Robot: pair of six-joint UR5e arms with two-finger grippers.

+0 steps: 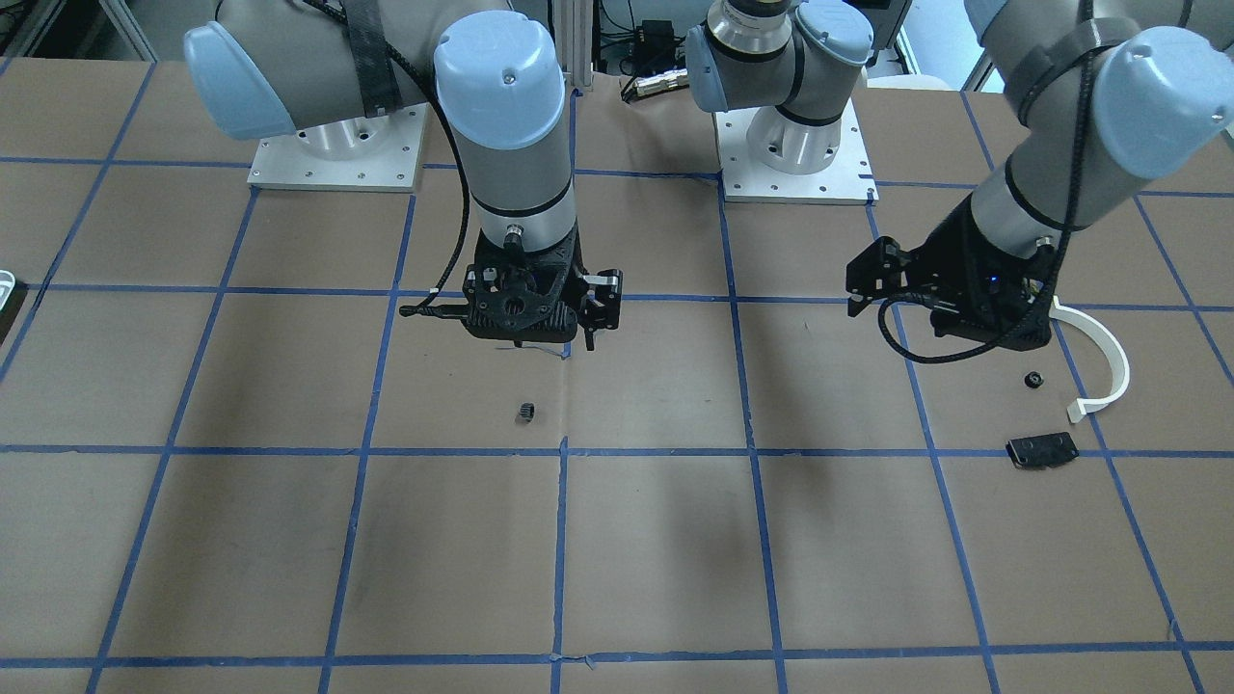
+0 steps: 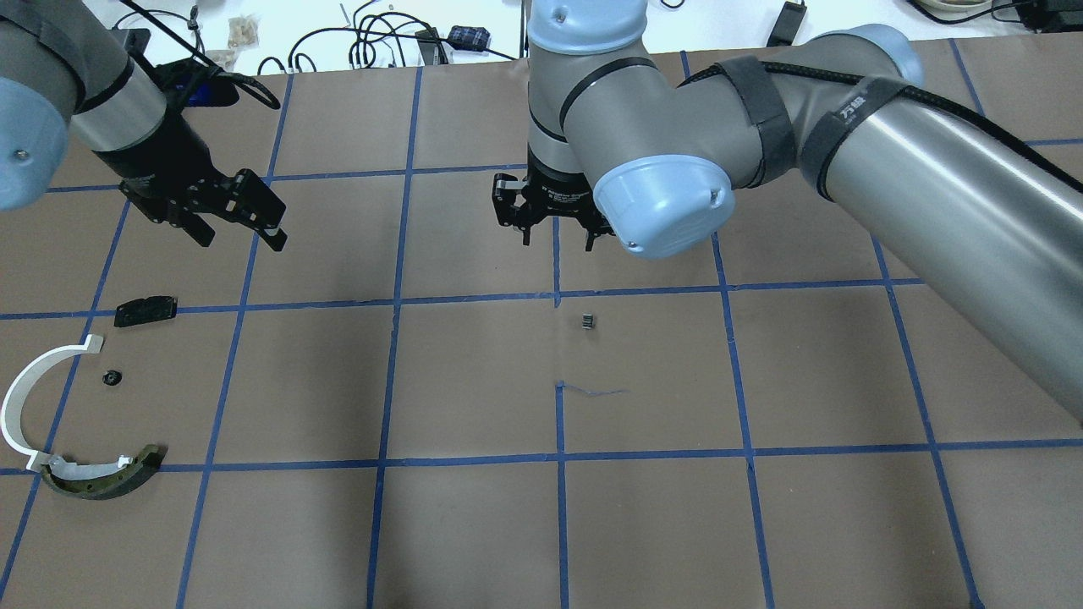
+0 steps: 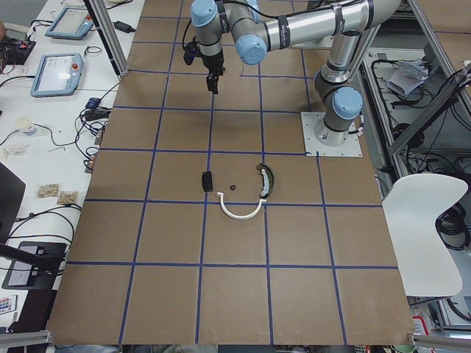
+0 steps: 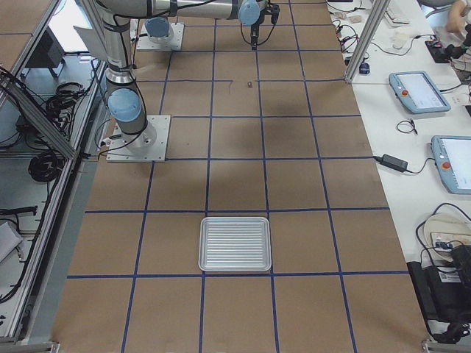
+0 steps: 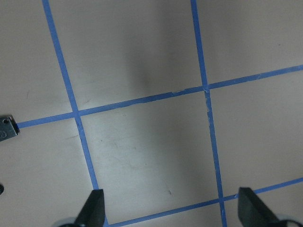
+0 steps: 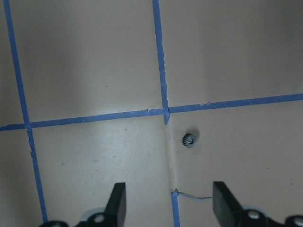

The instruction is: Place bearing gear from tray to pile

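The bearing gear (image 2: 588, 321), a tiny dark toothed cylinder, lies alone on the brown table, also in the front view (image 1: 525, 412) and right wrist view (image 6: 189, 139). My right gripper (image 2: 557, 241) hovers open and empty above and just beyond it; its fingers (image 6: 116, 205) frame bare table. The pile sits at the robot's left: white half-ring (image 2: 25, 406), dark-green-and-white curved piece (image 2: 101, 478), black plate (image 2: 145, 309). My left gripper (image 2: 244, 243) is open and empty beyond the plate. The tray (image 4: 235, 217) lies far to the robot's right and looks empty.
A small black nut (image 2: 110, 377) lies between the plate and the half-ring. Blue tape lines grid the table. The tray's rim shows as a sliver at the front view's left edge (image 1: 5, 284). Cables and tablets lie beyond the table's far edge (image 2: 381, 42).
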